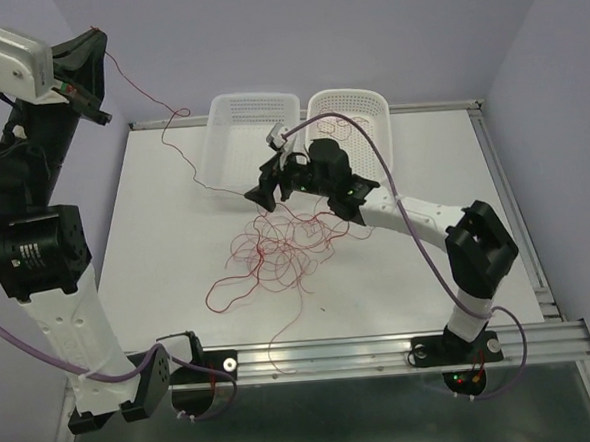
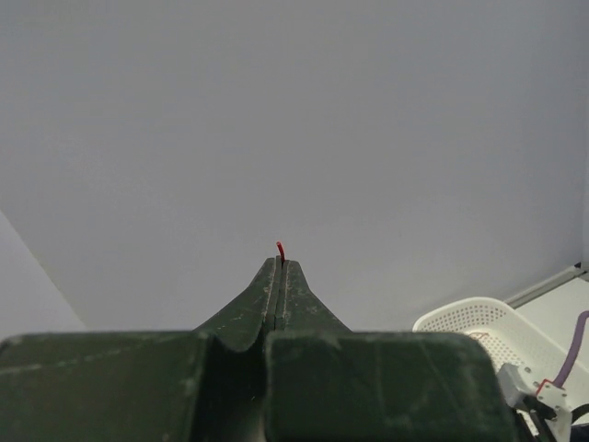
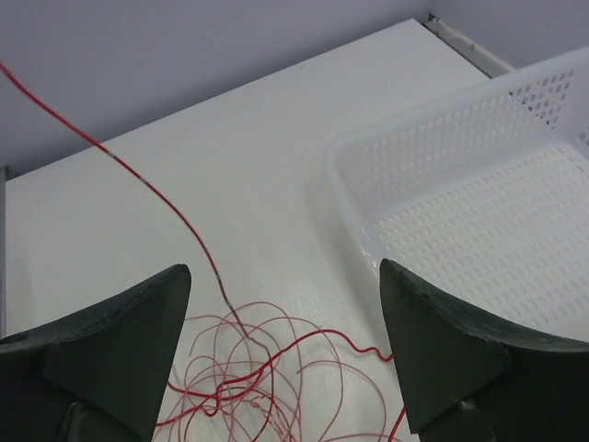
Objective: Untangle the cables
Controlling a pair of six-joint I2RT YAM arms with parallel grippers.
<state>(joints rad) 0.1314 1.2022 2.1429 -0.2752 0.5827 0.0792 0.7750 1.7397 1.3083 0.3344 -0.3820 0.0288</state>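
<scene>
Top external gives you the whole picture: the left gripper [image 1: 96, 53] is up high at the far left, clamped on one red strand [image 1: 169, 123]. That strand runs down in a wavy line to the cables [image 1: 282, 247], which sit in a loose tangle mid-table [image 1: 176, 248]. One loose end hangs over the near edge.

Left wrist view is mostly blank wall. You only get the left gripper [image 2: 280, 267] pressed tight together, with a tiny red tip of the strand [image 2: 280, 247] poking out. A corner of a basket [image 2: 469, 318] is cut off at the lower right.

The right gripper [image 1: 273, 187] is low over the far side of the tangle with its jaws spread wide, gripping nothing. It covers that part of the pile from above. In its own view the right gripper [image 3: 283, 276] frames the cables [image 3: 241, 368], but the bottom edge crops them. The strand [image 3: 138, 180] climbs out of frame at the upper left.

You can't count the wires in that knot. There's some red inside the right basket [image 1: 368, 106], half behind the arm, and it's hard to tell if it's loose. The left basket [image 1: 232, 135] is beside it.
</scene>
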